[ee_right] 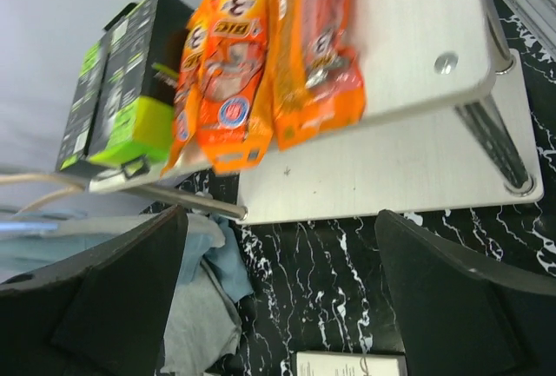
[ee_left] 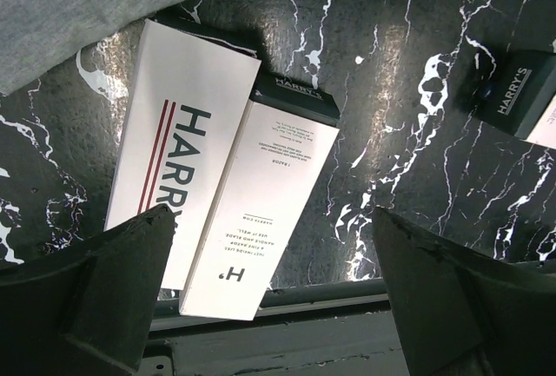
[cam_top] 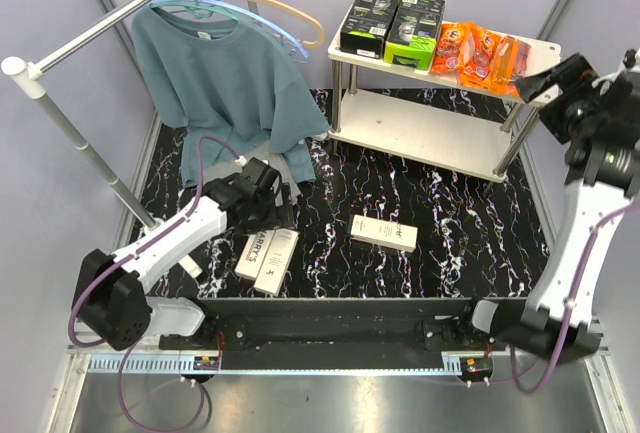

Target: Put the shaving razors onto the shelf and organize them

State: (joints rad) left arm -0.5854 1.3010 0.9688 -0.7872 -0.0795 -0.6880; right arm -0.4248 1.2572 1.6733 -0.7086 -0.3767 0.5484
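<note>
Two slim white Harry's boxes (cam_top: 266,257) lie side by side at the table's near left; in the left wrist view they are a wider box (ee_left: 178,146) and a narrower box (ee_left: 261,211). A third Harry's box (cam_top: 384,232) lies mid-table, also showing in the left wrist view (ee_left: 528,98) and the right wrist view (ee_right: 352,364). My left gripper (cam_top: 262,191) hovers open and empty above the pair. On the shelf (cam_top: 440,133) top stand two black-and-green boxes (cam_top: 392,21) and orange blister packs (cam_top: 480,53). My right gripper (cam_top: 558,78) is open and empty beside the shelf's right end.
A teal shirt (cam_top: 225,83) hangs from a metal clothes rail (cam_top: 110,23) at the back left. A folded grey cloth (cam_top: 285,158) lies below it, next to the left gripper. The shelf's lower board (ee_right: 391,168) is bare.
</note>
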